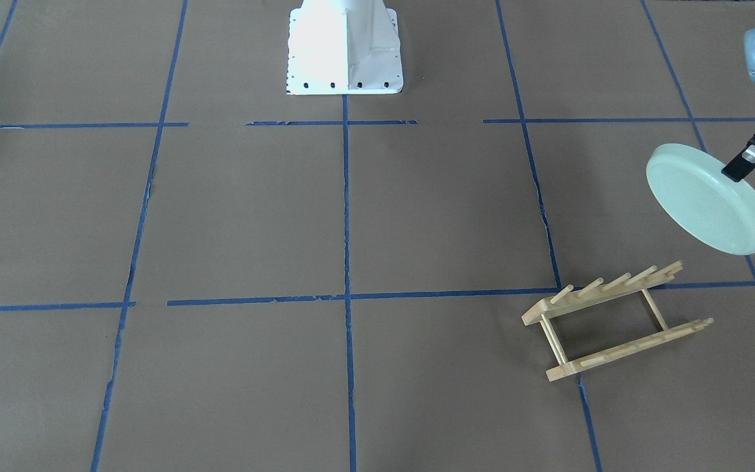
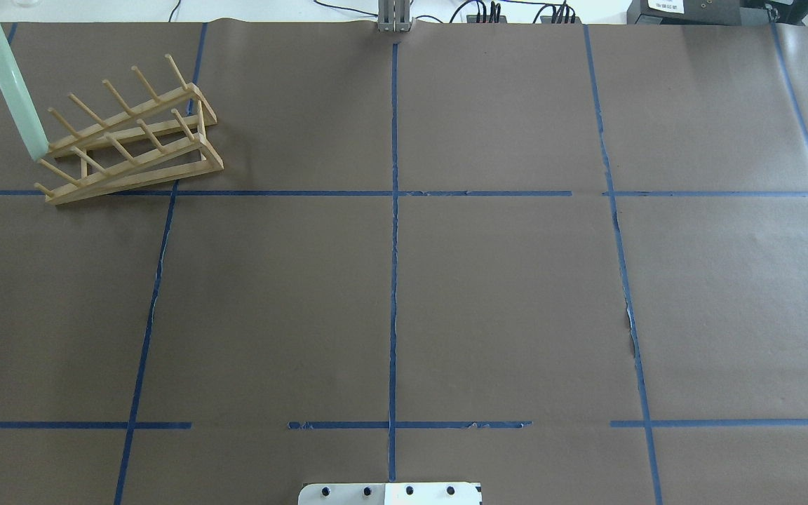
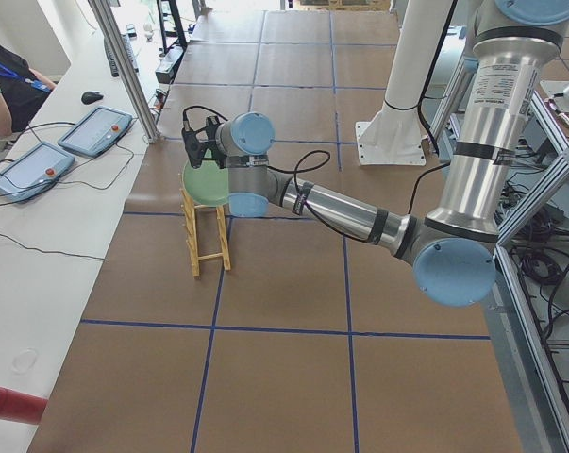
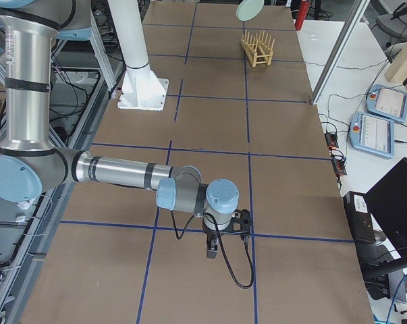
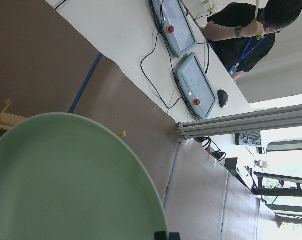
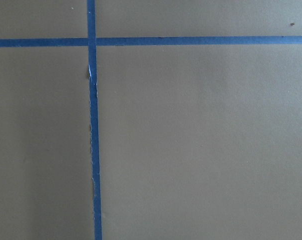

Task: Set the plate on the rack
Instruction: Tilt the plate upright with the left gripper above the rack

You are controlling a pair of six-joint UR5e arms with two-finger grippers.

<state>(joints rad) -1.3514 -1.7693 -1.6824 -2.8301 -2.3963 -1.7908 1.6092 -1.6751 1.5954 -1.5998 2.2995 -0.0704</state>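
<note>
The pale mint-green plate (image 1: 708,200) hangs tilted on edge in the air, held at its upper rim by my left gripper (image 1: 738,169), which is shut on it. The light-wood rack (image 1: 613,321) stands on the table just below and beside the plate's lower edge. In the overhead view the plate (image 2: 15,88) is seen edge-on at the rack's (image 2: 130,137) left end, close to its end pegs. The left wrist view shows the plate's face (image 5: 70,180) and two rack pegs behind it. My right gripper (image 4: 213,251) hangs low over the table far from the rack; I cannot tell whether it is open.
The brown paper table top carries blue tape lines (image 2: 393,210). The white robot base (image 1: 345,46) stands midway along one edge of the table. Operator tablets (image 3: 95,132) and a person (image 5: 251,30) are past the table edge beyond the rack. A metal post (image 3: 133,85) stands near the rack.
</note>
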